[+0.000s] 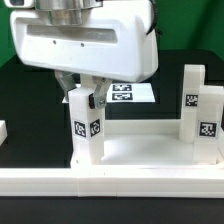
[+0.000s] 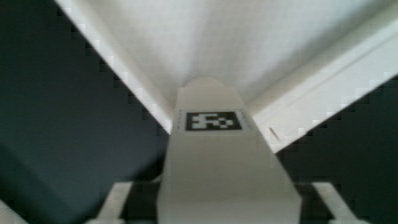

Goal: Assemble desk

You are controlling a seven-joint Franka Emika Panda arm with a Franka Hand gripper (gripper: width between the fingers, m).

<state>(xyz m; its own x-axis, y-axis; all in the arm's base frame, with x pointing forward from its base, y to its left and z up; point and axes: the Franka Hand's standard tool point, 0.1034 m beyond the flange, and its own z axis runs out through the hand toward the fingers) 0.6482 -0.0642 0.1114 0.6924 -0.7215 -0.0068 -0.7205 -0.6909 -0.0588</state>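
The desk top (image 1: 150,181), a white tray with a raised rim, lies across the front of the exterior view. One white square-section leg (image 1: 86,135) with tags stands upright at its corner on the exterior view's left. My gripper (image 1: 83,100) is shut on this leg's upper end, one finger on each side. In the wrist view the held leg (image 2: 217,150) runs down from my gripper (image 2: 222,208) to the corner of the desk top's rim (image 2: 329,92). Two more tagged legs (image 1: 192,105) (image 1: 208,125) stand upright on the desk top at the exterior view's right.
The marker board (image 1: 128,95) lies flat on the black table behind the held leg. A small white part (image 1: 3,131) shows at the left edge of the exterior view. The arm's large white housing (image 1: 90,45) fills the top of that view.
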